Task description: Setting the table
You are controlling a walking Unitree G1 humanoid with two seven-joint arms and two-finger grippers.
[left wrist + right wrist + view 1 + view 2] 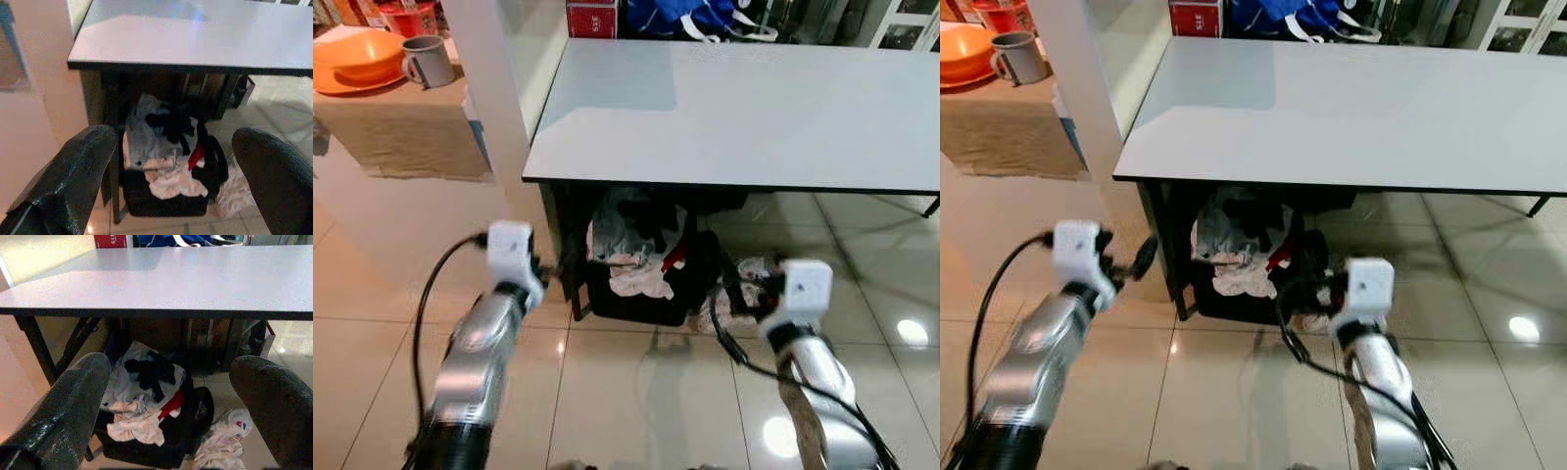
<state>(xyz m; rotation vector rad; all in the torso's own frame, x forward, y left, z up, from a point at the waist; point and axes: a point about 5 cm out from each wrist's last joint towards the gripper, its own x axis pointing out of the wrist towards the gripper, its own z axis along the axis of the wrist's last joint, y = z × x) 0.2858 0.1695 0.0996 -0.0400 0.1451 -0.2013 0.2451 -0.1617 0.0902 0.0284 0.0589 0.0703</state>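
Pale grey table; orange plate; grey mug; beige floor tiles.

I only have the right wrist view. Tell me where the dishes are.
Observer: An orange bowl sits on a counter left of the table.
Operator: Name anything beside it.
Observer: A grey mug stands just right of the bowl.
Operator: Report my left gripper.
Observer: The left gripper is open, pointing at a basket of clothes under the table.
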